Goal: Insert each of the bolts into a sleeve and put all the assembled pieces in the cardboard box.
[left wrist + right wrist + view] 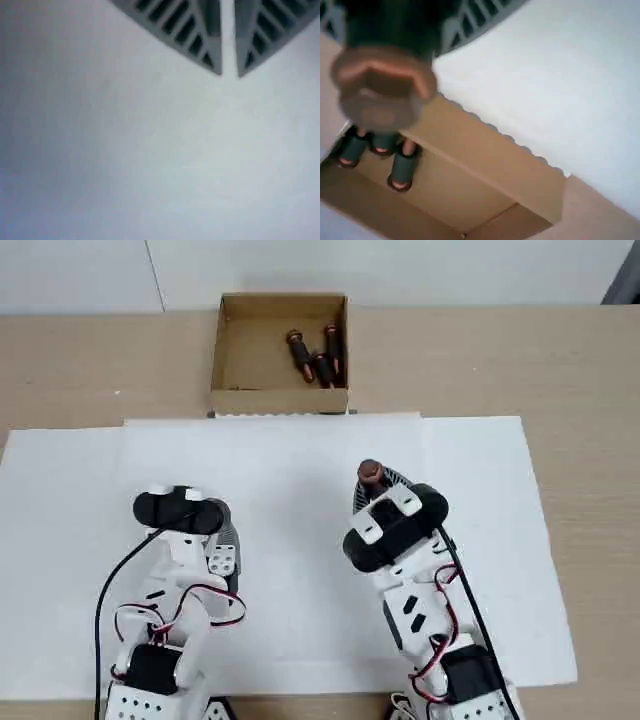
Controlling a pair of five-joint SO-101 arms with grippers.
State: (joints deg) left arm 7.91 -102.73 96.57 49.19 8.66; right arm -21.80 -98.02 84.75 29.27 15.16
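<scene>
Closest in, the brown bolt (382, 95) sits in its dark sleeve (390, 25), clamped by the right gripper (373, 485) above the white paper (290, 500), short of the cardboard box (245, 355), where three assembled pieces (318, 355) lie. Over the paper hangs the left gripper (228, 67), its fingers nearly together and empty.

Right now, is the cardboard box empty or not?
Not empty: three assembled pieces lie on the floor of the cardboard box, near one side wall.
</scene>
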